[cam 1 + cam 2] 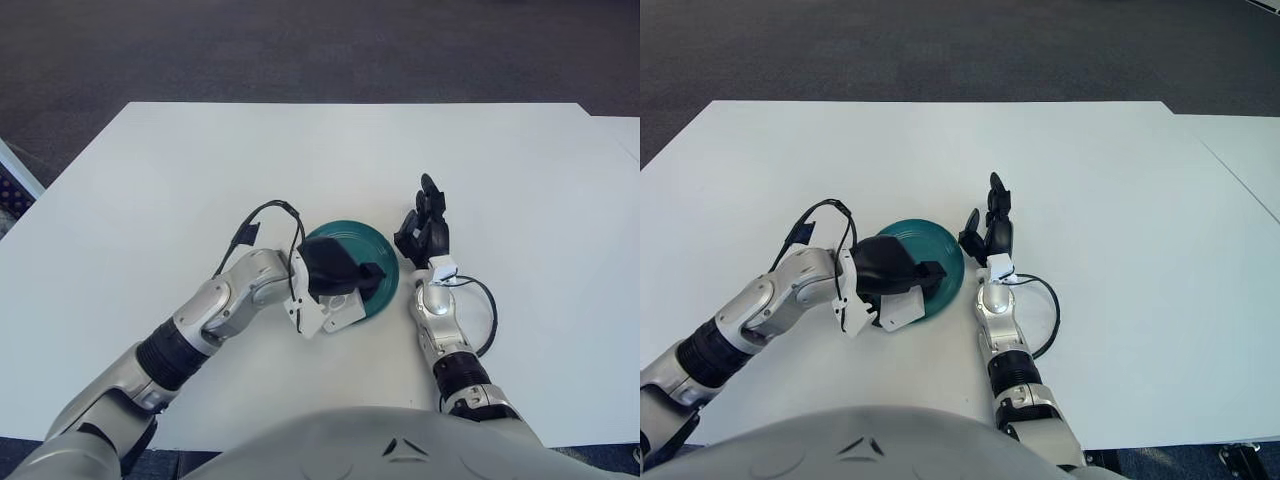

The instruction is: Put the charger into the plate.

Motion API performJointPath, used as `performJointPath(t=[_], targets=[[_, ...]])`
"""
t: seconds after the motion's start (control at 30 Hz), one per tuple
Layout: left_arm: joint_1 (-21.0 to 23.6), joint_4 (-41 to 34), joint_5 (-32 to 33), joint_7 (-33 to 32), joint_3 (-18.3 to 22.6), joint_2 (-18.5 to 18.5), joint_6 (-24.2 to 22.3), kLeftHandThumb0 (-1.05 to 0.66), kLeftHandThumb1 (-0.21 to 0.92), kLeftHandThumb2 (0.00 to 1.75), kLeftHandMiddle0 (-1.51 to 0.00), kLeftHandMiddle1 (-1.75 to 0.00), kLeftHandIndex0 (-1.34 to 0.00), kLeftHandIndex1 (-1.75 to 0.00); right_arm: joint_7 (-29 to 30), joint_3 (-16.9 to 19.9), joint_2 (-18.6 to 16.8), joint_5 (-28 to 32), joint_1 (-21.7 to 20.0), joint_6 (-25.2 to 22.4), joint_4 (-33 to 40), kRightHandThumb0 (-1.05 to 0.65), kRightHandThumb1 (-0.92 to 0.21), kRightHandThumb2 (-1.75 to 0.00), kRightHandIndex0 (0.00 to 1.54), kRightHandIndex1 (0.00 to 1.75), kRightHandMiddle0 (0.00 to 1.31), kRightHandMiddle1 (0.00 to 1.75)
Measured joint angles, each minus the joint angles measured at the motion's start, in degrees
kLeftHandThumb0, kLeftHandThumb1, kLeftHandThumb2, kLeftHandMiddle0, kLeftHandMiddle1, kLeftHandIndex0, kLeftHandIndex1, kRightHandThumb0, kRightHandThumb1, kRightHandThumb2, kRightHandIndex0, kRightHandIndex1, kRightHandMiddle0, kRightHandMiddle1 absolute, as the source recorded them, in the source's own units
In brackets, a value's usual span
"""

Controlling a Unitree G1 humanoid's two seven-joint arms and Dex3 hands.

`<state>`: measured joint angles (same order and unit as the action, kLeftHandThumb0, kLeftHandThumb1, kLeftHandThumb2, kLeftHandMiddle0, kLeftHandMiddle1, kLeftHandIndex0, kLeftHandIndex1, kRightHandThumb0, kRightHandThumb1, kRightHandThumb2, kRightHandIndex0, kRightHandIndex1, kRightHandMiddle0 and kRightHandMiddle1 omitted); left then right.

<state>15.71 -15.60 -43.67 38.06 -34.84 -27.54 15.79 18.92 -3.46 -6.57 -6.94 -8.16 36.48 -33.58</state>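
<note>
While the left hand [335, 280] hangs over the near-left part of the green plate [378, 247], the white charger shows under that hand, over the plate's near edge. Whether those fingers are clamped on it or merely curled cannot be told (the dark palm covers part of what is beneath). From the plate's centre the left hand sits at about 7 o'clock, already overlapping the rim, so it is the nearer of the 2 hands. The right hand [424, 232] shows just beside the plate at about 3 o'clock, fingers loosely spread and holding nothing, pointing toward 12. No long axis of the charger can be judged. On the white table [150, 180] nothing else shows.
</note>
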Motion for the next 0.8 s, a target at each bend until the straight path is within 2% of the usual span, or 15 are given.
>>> performJointPath(t=[0.13, 0.2, 0.3, 0.5, 0.8], targets=[[0.01, 0.33, -0.30, -0.99, 0.86, 1.03, -0.75, -0.41, 0.57, 0.78, -0.79, -1.75, -0.62, -1.47, 0.56, -1.16, 0.20, -1.35, -0.12, -0.02, -0.04, -0.67, -0.92, -1.01, 0.17, 0.01, 0.00, 0.39], [0.01, 0.38, -0.30, -1.19, 1.26, 1.39, -1.15, -0.44, 0.45, 1.05, -0.81, -1.75, -0.59, -1.63, 0.79, -1.81, 0.29, -2.13, -0.14, -0.18, 0.17, -0.65, -0.92, -1.01, 0.20, 0.01, 0.00, 0.43], [-0.01, 0.60, -0.29, -1.63, 1.59, 2.06, -1.87, -0.45, 0.37, 1.21, -0.85, -1.75, -0.59, -1.71, 1.41, -3.52, 0.18, -3.79, 0.31, -0.55, 1.22, -0.63, -0.92, -1.01, 0.22, 0.02, 0.00, 0.48], [-0.08, 1.60, -0.14, -3.60, 2.50, 4.15, -2.97, -0.47, 0.31, 1.31, -0.94, -1.75, -0.61, -1.74, -1.66, -5.55, 0.35, -3.96, 0.36, 0.70, 1.47, -0.60, -0.92, -1.02, 0.27, 0.02, 0.00, 0.55], [-0.42, 4.19, 0.71, -7.66, 2.70, 6.40, -1.42, -0.49, 0.26, 1.38, -1.01, -1.75, -0.65, -1.75, -9.09, -5.21, 0.61, 3.78, 1.59, 1.64, 2.35, -0.60, -0.92, -1.01, 0.26, 0.01, 0.00, 0.57]])
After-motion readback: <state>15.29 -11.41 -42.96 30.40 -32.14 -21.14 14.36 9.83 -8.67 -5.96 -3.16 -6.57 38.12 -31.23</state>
